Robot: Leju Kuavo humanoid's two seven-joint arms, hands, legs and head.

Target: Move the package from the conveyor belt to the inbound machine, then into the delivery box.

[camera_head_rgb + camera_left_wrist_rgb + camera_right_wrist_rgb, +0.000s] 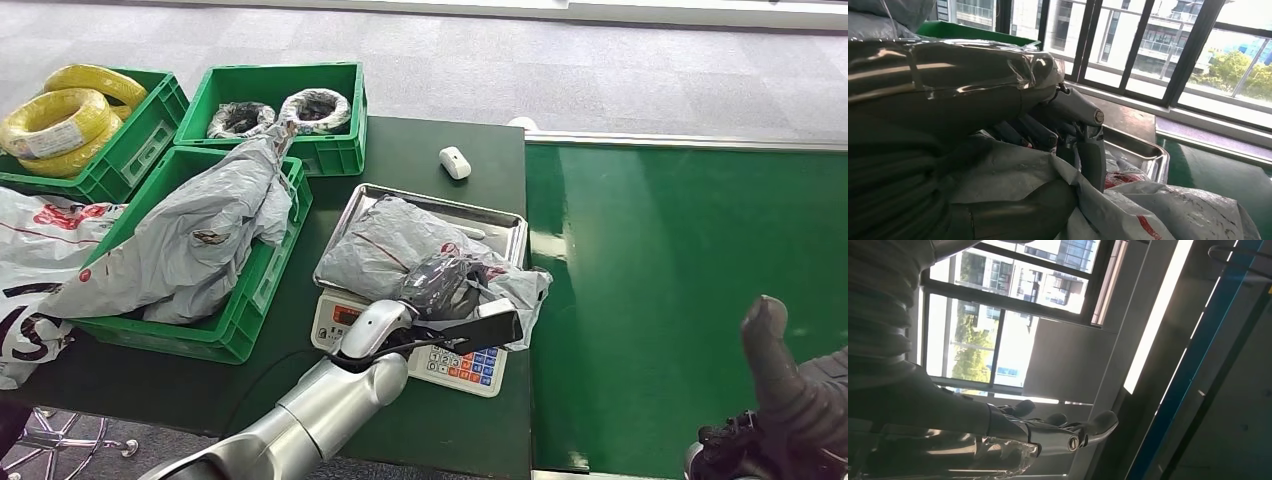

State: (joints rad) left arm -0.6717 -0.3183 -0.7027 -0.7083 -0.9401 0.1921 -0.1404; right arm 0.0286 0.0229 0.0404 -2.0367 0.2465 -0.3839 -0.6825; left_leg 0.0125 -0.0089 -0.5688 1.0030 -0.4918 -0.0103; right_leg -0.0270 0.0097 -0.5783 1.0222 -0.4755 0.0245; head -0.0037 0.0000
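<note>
A grey plastic package [385, 245] with red print lies on the steel tray [500, 222] of the inbound machine, a white scale with a keypad [462, 366]. My left hand [442, 287] lies on the package's near right part. In the left wrist view the fingers [1083, 150] press down on the bag [1128, 205] and the thumb [1038, 212] closes under a fold, so the hand grips it. Over the green conveyor belt [670, 270], at the lower right, my right hand [790, 390] is raised, with its fingers [1068, 432] apart and nothing in them.
A green crate [255, 285] left of the scale holds grey packages [200, 245]. Behind it are a crate of wire coils [340, 150] and one with yellow coils [60, 120]. A white device [455, 162] lies on the dark table. More bags [35, 250] lie at the far left.
</note>
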